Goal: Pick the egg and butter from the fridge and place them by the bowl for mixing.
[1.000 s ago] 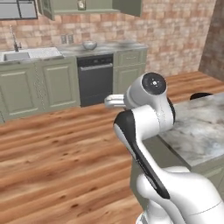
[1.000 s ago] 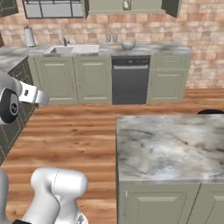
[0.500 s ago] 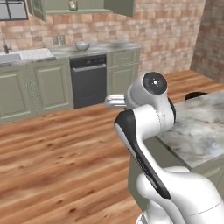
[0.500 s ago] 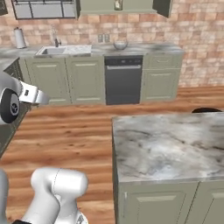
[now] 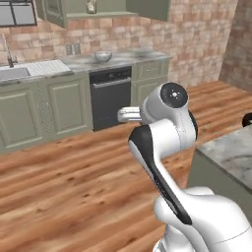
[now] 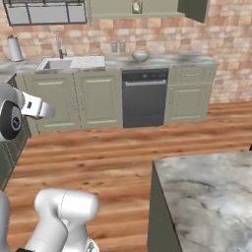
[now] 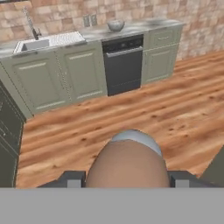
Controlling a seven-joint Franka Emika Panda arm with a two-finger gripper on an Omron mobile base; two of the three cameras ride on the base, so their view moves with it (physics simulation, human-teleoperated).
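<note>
In the hand view a brownish-tan egg (image 7: 127,164) fills the space between my two dark fingertips (image 7: 72,178), so my gripper (image 7: 127,177) is shut on it. From the base views my white hand (image 5: 129,114) (image 6: 37,107) is held up at mid height, pointing toward the far counter. The pale speckled bowl (image 5: 103,56) (image 6: 140,56) (image 7: 115,25) stands on that counter above the dishwasher, well away from the egg. The butter is out of view. A dark grey-black cabinet (image 7: 8,131) sits at the left edge; I cannot tell whether it is the fridge.
A black dishwasher (image 6: 143,97) sits among green cabinets, with a sink (image 6: 59,63) and tap to its left. A marble island (image 6: 211,197) stands at the right. Open wooden floor (image 5: 74,172) lies between me and the counter.
The whole picture has shifted and the counter looks larger, so the base has moved toward it. The arm keeps its pose and the egg stays in the gripper.
</note>
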